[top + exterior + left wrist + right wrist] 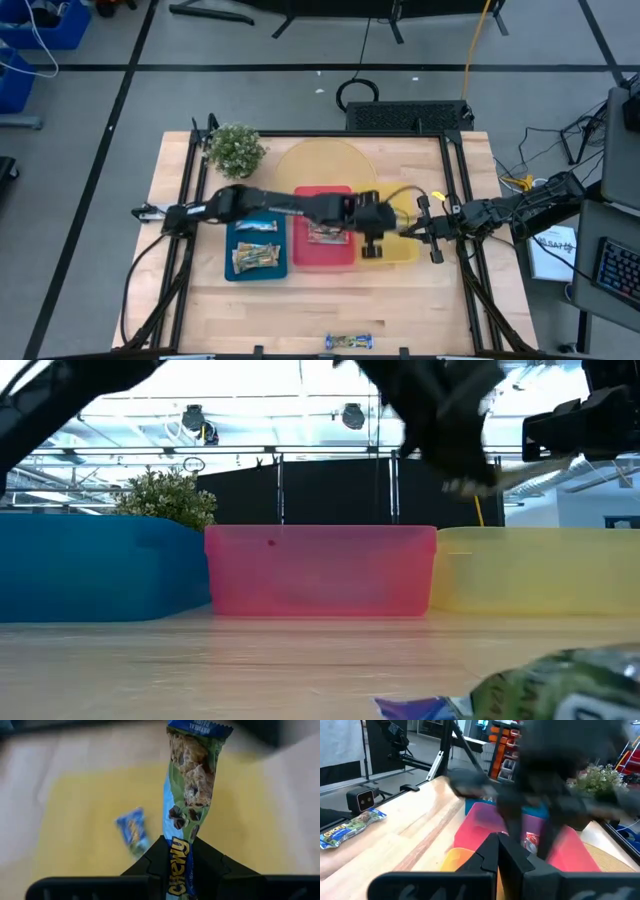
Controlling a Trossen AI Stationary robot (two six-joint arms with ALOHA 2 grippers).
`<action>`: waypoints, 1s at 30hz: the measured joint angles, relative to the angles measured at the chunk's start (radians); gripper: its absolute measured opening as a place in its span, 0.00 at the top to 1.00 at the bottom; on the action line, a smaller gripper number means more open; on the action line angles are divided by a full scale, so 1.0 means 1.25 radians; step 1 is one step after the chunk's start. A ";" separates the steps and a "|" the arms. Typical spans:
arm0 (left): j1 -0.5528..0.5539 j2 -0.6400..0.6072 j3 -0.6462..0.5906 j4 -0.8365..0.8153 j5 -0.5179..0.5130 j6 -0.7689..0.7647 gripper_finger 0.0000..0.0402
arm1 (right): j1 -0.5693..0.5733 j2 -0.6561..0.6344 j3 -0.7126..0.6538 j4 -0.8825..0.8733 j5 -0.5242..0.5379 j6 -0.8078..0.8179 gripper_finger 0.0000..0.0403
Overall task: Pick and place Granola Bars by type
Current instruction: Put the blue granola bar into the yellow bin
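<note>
1. A blue-and-green granola bar (190,785) hung clamped in the left claw (181,865) above the yellow tray (80,820), its far end free in the air.
2. A small blue bar (132,830) already lay on that tray's floor, blurred, with bare yellow all around it.
3. In the high view the left claw (372,232) sat over the yellow tray's (408,250) inner edge, just beside the red tray (325,255), which held bars (327,234); the blue tray (255,268) held more bars (255,257).
4. The right claw (432,232) waited at the yellow tray's outer edge, fingers pressed together on nothing.
5. One bar (349,342) lay alone at the table's (420,300) near edge, with open wood between it and the trays.
6. From the low view, tray walls hid all contents.
</note>
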 joint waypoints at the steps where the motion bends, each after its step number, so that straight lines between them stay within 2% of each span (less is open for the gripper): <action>1: 0.018 0.002 -0.017 0.008 0.015 0.000 0.84 | 0.000 0.000 0.000 0.000 0.000 -0.002 1.00; 7: 0.096 0.004 -0.147 0.135 0.088 -0.064 0.83 | 0.000 0.000 0.000 -0.005 0.000 -0.003 1.00; 10: 0.108 0.004 -0.210 0.169 0.093 -0.080 0.85 | 0.000 0.000 0.000 -0.007 0.000 -0.004 1.00; 15: 0.108 0.003 -0.235 0.191 0.109 -0.102 0.84 | 0.000 0.000 0.000 -0.006 0.000 -0.017 1.00; 20: 0.101 0.003 -0.235 0.189 0.115 -0.099 0.73 | 0.000 0.000 0.000 -0.004 0.000 -0.017 1.00; 30: 0.081 -0.022 -0.233 0.185 0.116 -0.092 0.41 | 0.000 0.000 0.000 -0.004 0.000 -0.016 1.00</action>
